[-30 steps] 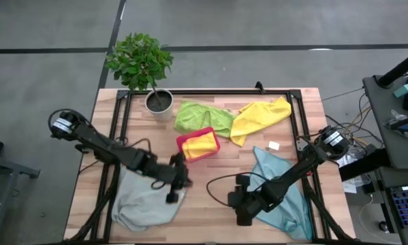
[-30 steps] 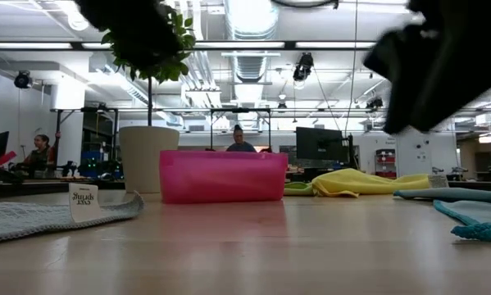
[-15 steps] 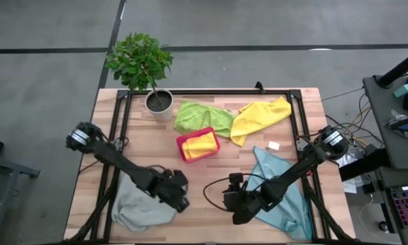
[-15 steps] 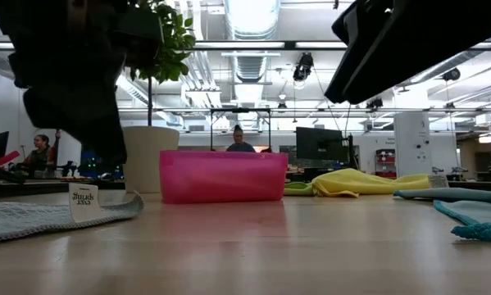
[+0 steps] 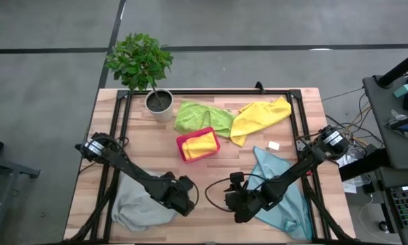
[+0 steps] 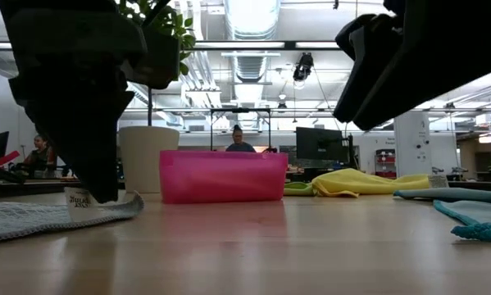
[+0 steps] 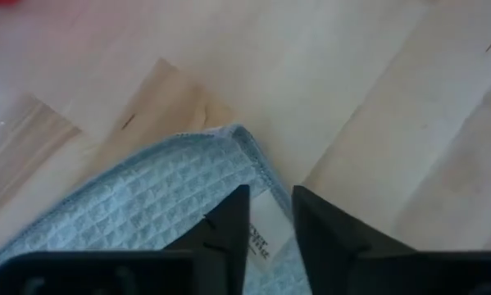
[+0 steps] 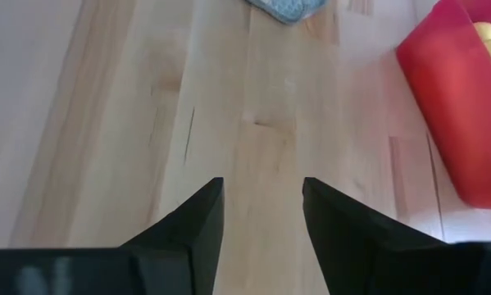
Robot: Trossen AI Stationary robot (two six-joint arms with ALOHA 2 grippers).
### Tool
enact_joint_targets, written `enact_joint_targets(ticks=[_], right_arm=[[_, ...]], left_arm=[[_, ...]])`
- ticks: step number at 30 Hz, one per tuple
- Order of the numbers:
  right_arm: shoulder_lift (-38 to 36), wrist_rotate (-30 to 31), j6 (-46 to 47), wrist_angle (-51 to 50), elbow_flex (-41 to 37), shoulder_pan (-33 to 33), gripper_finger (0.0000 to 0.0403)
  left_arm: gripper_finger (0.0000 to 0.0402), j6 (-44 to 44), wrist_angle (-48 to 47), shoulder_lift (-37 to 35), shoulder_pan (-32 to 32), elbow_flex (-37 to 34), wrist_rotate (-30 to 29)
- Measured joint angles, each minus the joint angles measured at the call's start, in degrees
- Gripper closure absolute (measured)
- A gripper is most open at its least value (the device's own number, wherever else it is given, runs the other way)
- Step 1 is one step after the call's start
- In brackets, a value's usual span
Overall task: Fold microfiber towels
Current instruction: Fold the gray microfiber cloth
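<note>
the left gripper hangs slightly parted over the grey towel's corner, holding nothing. the right gripper, open and empty, hovers over bare table beside the blue towel.

The table has a top of light wood planks, with a black frame along its edges. At the far left corner stands a white pot with a green plant. Beside it lies a lime green towel, crumpled, and it touches a yellow towel. In the middle is a pink tray with another yellow towel inside. A pale grey towel lies at the near left side, and a teal-blue towel at the near right side. A small white piece lies near the teal-blue one.
</note>
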Motion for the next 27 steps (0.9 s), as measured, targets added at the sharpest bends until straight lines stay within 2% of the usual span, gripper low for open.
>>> enact_joint_targets(ticks=[9,18,22,24,27], right_arm=[[0.0,0.0,0.0,2.5,-2.6,0.0,0.0249],[0.0,0.0,0.3,2.9,-3.0,0.0,0.0254],[0.0,0.0,0.4,3.0,-2.7,-0.1,0.0257],[0.0,0.0,0.4,3.0,-2.7,-0.2,0.0256],[0.0,0.0,0.5,3.1,-2.7,-0.3,0.0254]], left_arm=[[0.0220,-0.2,3.3,-0.2,0.4,-1.4,-5.2],[0.0211,-0.2,4.0,3.2,0.8,-1.4,-5.2],[0.0230,0.3,3.6,4.4,0.8,-1.3,-5.5],[0.0260,0.8,3.2,4.5,0.8,-1.4,-5.5],[0.0328,2.5,3.1,4.6,0.9,-1.4,-5.4]])
